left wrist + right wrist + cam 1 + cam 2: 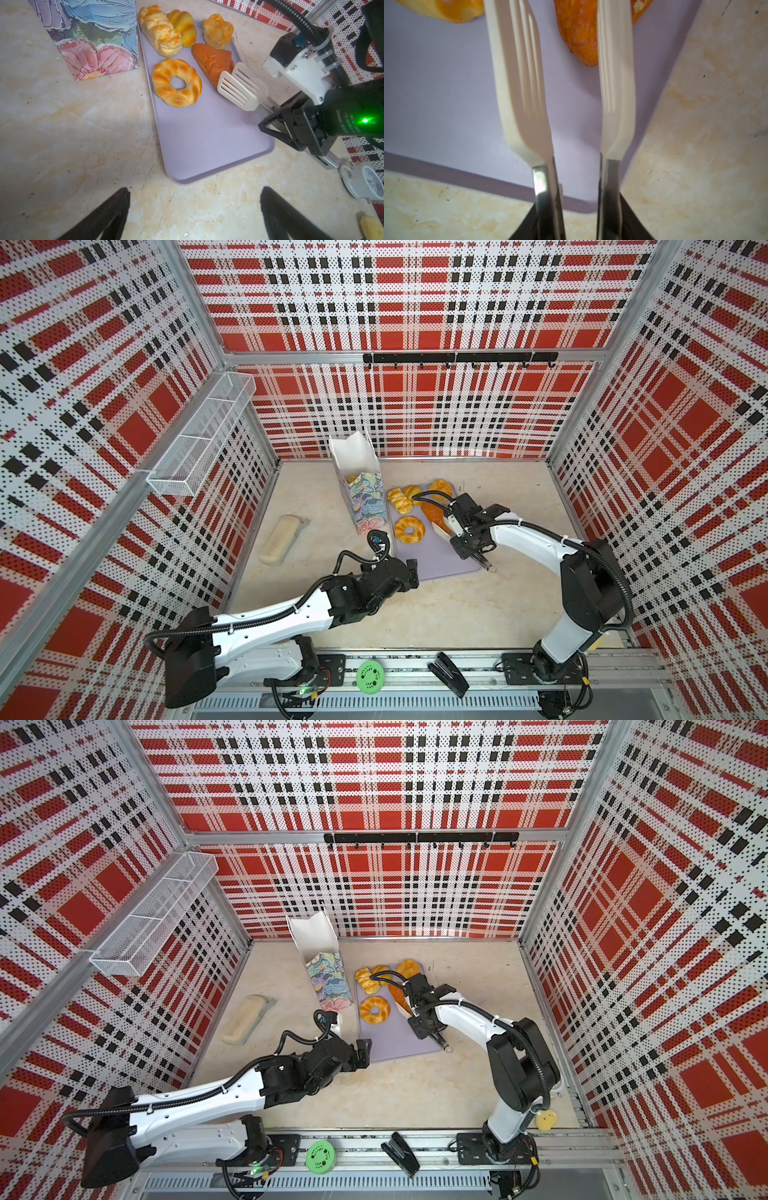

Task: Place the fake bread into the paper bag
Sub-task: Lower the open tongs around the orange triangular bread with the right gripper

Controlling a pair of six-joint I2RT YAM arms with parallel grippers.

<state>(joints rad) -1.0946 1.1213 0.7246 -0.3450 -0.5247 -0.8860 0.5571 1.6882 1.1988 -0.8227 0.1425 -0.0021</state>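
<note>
The floral paper bag (361,485) (328,977) stands upright at the lilac tray's (436,560) far-left corner, a yellow pastry (352,480) showing inside. On the tray lie fake bread pieces: ring doughnut (409,529) (176,83), braided roll (160,31), croissant (182,27), round bun (217,31) and orange-brown triangular piece (212,60) (579,31). My right gripper (463,533) (578,218) is shut on white slotted tongs (239,87) (521,83). Their blades stand apart, with the triangular piece's near tip between them. My left gripper (411,570) (194,191) is open and holds nothing, by the tray's near-left corner.
A beige oblong block (277,539) lies at the left on the marble floor. A white wire basket (199,439) hangs on the left wall, a black hook rail (459,358) on the back wall. Green disc (370,674), black stapler (451,674) and pale-yellow lump (545,1120) sit along the front rail.
</note>
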